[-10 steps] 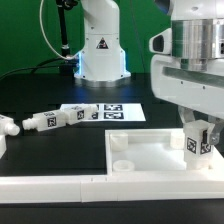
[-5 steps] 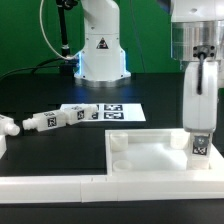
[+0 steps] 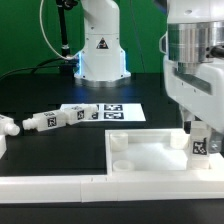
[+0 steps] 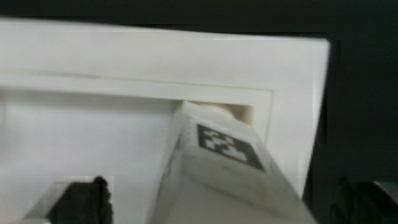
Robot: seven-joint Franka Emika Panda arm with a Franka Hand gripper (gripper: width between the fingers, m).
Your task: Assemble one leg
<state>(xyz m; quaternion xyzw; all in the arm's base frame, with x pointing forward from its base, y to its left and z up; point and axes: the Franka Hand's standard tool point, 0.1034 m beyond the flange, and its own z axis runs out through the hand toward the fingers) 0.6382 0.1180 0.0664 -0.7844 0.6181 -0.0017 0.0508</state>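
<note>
The gripper (image 3: 203, 135) was open at the leg (image 3: 200, 143), standing upright at the panel's (image 3: 150, 153) corner.

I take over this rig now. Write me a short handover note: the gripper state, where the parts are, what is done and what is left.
Gripper: low over the large flat white square panel, at its corner on the exterior view's right, open at the stubby white plastic leg with a marker tag.
Leg: upright at that corner; how firmly it is seated cannot be told.
Spare legs: lying loose on the black table, beside the marker board.
Left: finish seating the leg.
</note>
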